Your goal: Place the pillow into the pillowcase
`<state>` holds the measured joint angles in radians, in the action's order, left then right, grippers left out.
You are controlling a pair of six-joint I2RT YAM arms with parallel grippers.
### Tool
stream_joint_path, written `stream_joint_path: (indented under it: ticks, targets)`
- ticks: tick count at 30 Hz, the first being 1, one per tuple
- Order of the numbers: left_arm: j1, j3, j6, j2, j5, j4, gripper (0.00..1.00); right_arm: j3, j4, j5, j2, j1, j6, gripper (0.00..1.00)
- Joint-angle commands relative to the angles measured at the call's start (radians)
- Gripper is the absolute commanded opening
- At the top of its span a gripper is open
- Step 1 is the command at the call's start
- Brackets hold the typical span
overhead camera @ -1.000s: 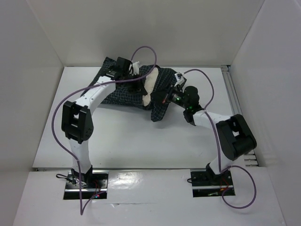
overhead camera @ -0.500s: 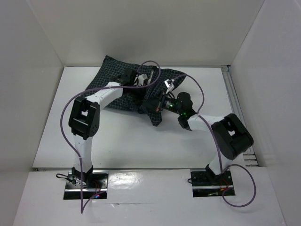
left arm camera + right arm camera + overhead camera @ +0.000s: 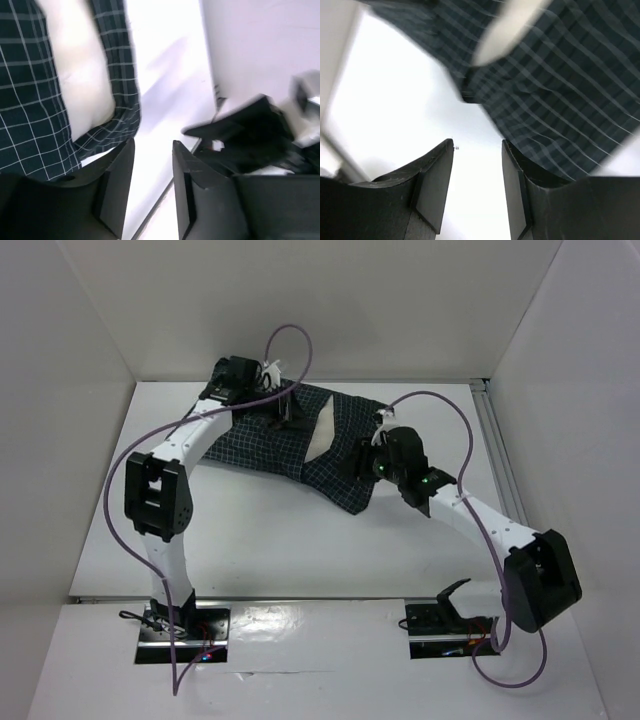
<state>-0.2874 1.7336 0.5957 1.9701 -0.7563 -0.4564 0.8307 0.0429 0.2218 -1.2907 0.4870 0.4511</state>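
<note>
In the upper left of the overhead view the left claw hangs over the far end of the pillowcase, jaws apart with only bare counter showing between them. The case lies spread across the upper middle of the counter. The pillow sits mostly inside it, and only a narrow cream strip shows at the mouth, right of centre. Further right, the right claw hovers at the case's near right corner, likewise parted and gripping nothing.

The job looks nearly done, and what remains, I judge, is covering that exposed strip. To do it well, each claw should pinch only the checked hem beside the strip, not the pillow beneath, so the cloth slides over the filling. The left side should anchor the case while the right draws the flap across. A low, slow pull should keep the thin fabric from bunching or dragging the pillow back out.
</note>
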Motion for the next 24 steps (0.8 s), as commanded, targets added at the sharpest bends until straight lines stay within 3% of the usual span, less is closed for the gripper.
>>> stream_joint_path:
  ticks: [1, 3, 4, 6, 8, 12, 20, 22, 24]
  targets:
    - [0.037, 0.067, 0.026, -0.054, -0.138, 0.064, 0.48, 0.105, -0.227, -0.176, -0.03, -0.021, -0.035, 0.51]
    - [0.053, 0.078, 0.026, -0.063, -0.138, 0.064, 0.41, 0.165, -0.279, -0.239, -0.051, -0.03, -0.012, 0.48]
    - [0.069, 0.078, 0.026, -0.074, -0.138, 0.064, 0.28, 0.18, -0.279, -0.249, -0.061, -0.03, -0.012, 0.45]
    - [0.102, 0.078, 0.013, -0.083, -0.103, 0.044, 0.14, 0.259, -0.305, -0.259, -0.128, -0.03, -0.012, 0.37]
    - [0.128, 0.055, -0.02, -0.094, -0.03, 0.016, 0.08, 0.358, -0.354, -0.286, -0.212, -0.03, -0.012, 0.35]
    - [0.212, -0.011, -0.042, -0.151, 0.113, -0.048, 0.17, 0.67, -0.455, -0.34, -0.444, -0.021, -0.037, 0.51]
    - [0.339, -0.144, -0.076, -0.25, 0.196, -0.085, 0.17, 1.033, -0.68, -0.576, -0.82, 0.042, -0.061, 0.43]
    - [0.349, -0.154, -0.085, -0.251, 0.28, -0.099, 0.21, 1.055, -0.699, -0.654, -0.831, 0.071, -0.061, 0.43]
    - [0.349, -0.163, -0.094, -0.26, 0.366, -0.111, 0.3, 1.019, -0.654, -0.654, -0.814, 0.082, -0.061, 0.35]
